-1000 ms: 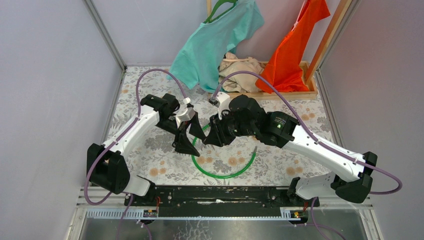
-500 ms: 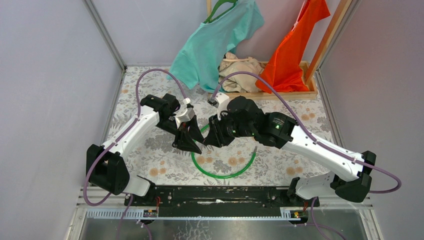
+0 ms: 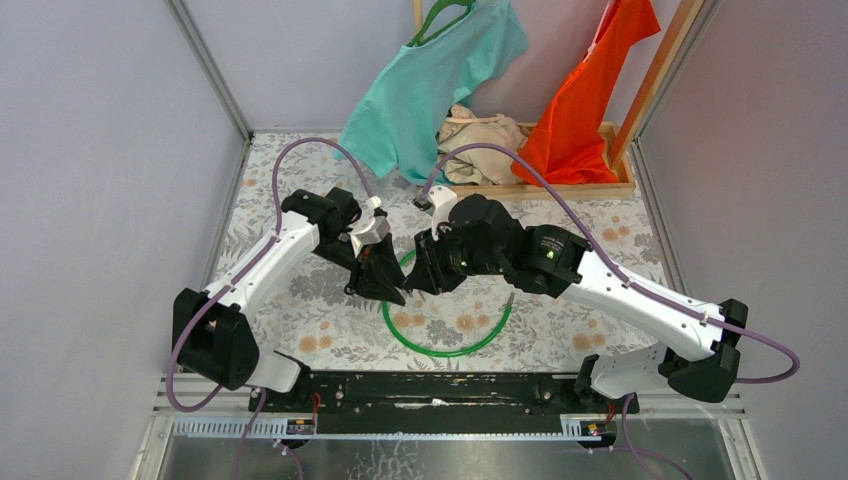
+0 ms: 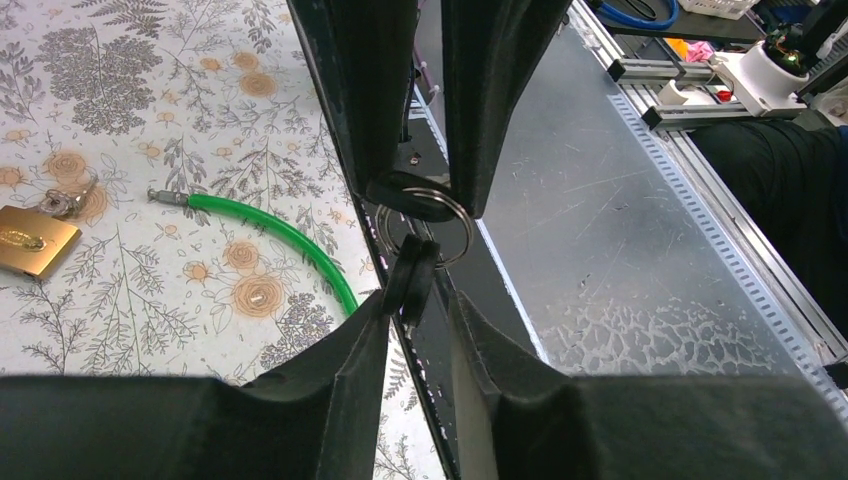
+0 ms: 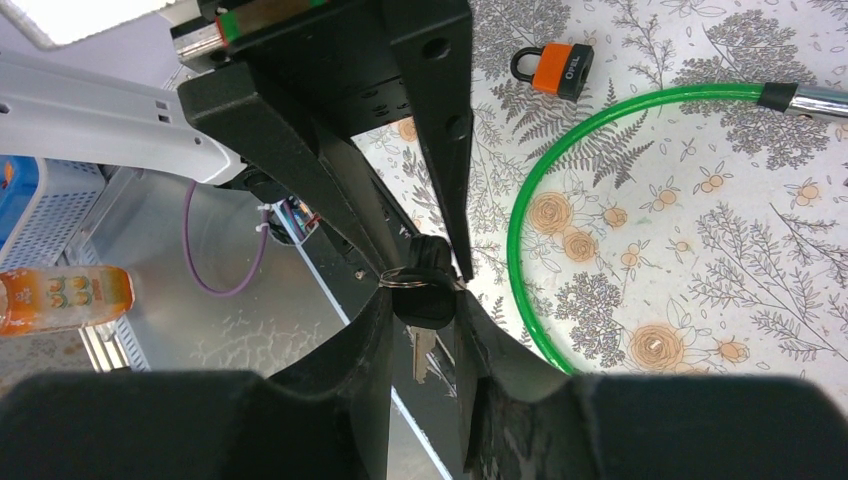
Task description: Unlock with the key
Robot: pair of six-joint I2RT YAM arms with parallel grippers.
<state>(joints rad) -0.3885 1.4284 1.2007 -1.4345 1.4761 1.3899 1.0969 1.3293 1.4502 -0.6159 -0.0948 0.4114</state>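
Since this looks like a mid-air handover over the bench (image 3: 310,322), with right fingers (image 5: 340,370) clamped on one black key (image 5: 425,305) and left fingers (image 4: 340,370) flanking its linked twin key (image 4: 410,280), grip unclear, best firm up left before right lets go, else both keys drop.

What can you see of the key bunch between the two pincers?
The key bunch is two keys with black, plastic-looking heads on a thin metal split ring. The right pincer clamps one head, its silver blade pointing back toward that wrist. The other head sits between the left pincer's fingers, close around it; firm contact unclear. The bunch is held in mid-air.
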